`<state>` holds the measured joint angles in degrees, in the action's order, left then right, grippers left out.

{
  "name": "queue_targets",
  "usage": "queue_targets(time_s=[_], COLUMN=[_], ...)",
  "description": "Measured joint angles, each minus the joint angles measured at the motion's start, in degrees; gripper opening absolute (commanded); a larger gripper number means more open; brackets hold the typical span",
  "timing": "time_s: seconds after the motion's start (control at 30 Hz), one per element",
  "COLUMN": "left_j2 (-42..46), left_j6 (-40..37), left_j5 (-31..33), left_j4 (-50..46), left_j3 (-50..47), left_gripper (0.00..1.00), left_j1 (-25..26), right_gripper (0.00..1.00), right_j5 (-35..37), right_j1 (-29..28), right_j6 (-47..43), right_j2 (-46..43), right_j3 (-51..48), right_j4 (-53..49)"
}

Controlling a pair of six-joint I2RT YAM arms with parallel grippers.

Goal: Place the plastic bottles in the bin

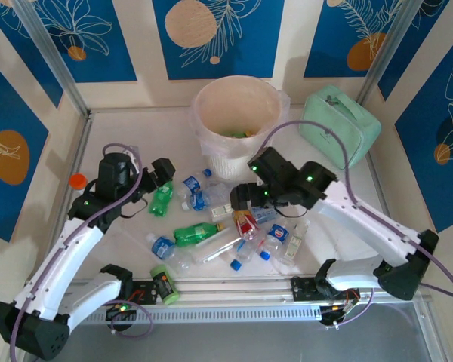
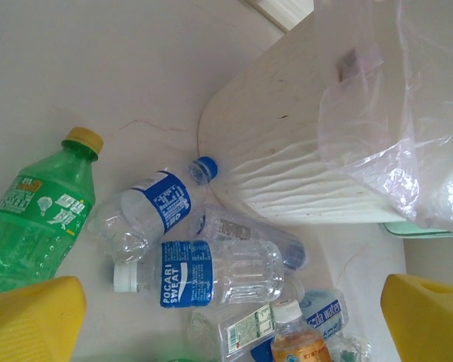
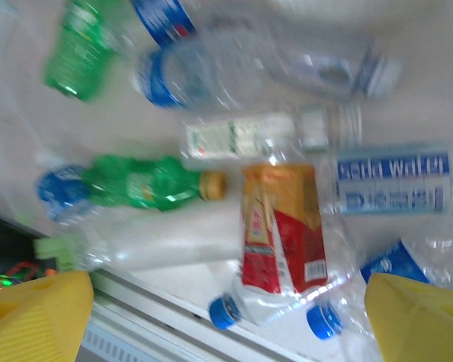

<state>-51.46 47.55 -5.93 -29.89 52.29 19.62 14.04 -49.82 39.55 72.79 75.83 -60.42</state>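
The plastic bottles (image 1: 226, 226) lie on their sides in a loose heap on the surface (image 1: 136, 132), just in front of the bin (image 1: 225, 162). The bin stands at the far middle. A few green and orange things can be made out inside it, too small to be named. Most of the task is judged not yet done.

The right tool (image 1: 241, 197) is held above the heap with its jaws spread wide and nothing between them. Beneath it, in the right wrist view, a red-labelled bottle (image 3: 283, 226) is seen between a green bottle (image 3: 143, 181) and a blue-labelled bottle (image 3: 392, 185).

The left tool (image 1: 164, 172) is likewise wide and empty. It is placed near the bin's left side, over a yellow-capped green bottle (image 2: 30, 219) and a Pocari Sweat bottle (image 2: 211, 271).

The step in hand is judged to be the picking of a bottle. For the next move, one bottle should be singled out and a tool lowered so that its jaws are set across the bottle's body, not its length. The crowding neighbours and the thin, crushable walls call for a gentle closing. The bottle must then be raised above the bin's rim and overhanging bag before it is let go.
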Motion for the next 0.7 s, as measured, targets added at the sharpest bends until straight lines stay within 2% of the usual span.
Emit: queue_targets(time_s=[0.3, 0.47, 0.7], left_j2=[3.1, 2.5, 1.7], left_j6=[3.4, 2.4, 0.0], left_j5=[-2.1, -4.0, -6.6], left_j4=[0.3, 0.1, -1.7], left_j3=[-4.5, -4.8, -4.8], left_gripper=[0.92, 0.87, 0.83], left_j1=[0.0, 0.0, 0.1], right_gripper=[0.92, 0.87, 0.86], right_j5=[-0.5, -0.5, -0.2], right_j1=[-2.4, -2.3, -2.3], right_j6=[2.1, 3.0, 5.1], right_j2=[5.4, 7.5, 12.2], right_j3=[-5.0, -7.4, -8.0], right_j4=[0.4, 2.5, 3.2])
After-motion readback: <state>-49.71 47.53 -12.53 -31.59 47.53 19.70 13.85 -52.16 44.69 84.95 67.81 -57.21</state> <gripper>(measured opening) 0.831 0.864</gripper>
